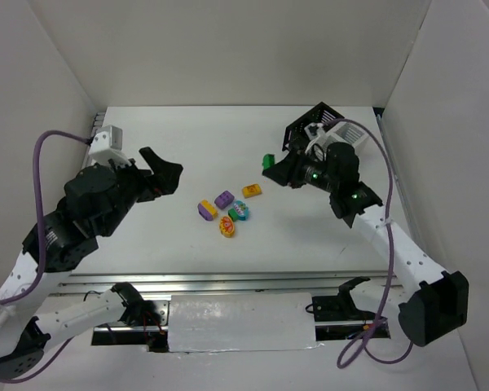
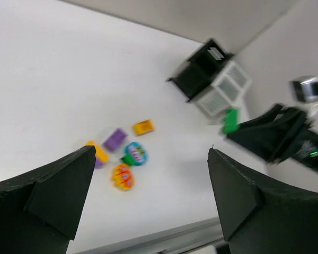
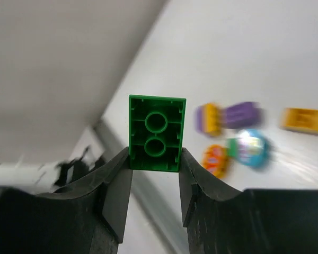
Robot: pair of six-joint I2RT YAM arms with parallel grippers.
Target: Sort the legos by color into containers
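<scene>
My right gripper [image 1: 270,166] [image 3: 155,159] is shut on a green brick [image 1: 267,160] [image 3: 156,132] [image 2: 230,120], held off the table just left of the containers. The black bin [image 1: 303,132] [image 2: 197,74] and the white bin [image 1: 348,130] [image 2: 223,89] stand side by side at the back right. Mid-table lie an orange brick [image 1: 252,191], a purple brick [image 1: 224,199], a yellow-purple brick [image 1: 207,210], a teal oval [image 1: 239,212] and a red-yellow oval [image 1: 226,226]. To their left, my left gripper [image 1: 168,174] [image 2: 151,159] hangs open, holding nothing.
White walls enclose the table on the left, back and right. A metal rail [image 1: 228,281] runs along the near edge by the arm bases. The right arm [image 1: 391,236] reaches diagonally across the right side, partly covering the white bin.
</scene>
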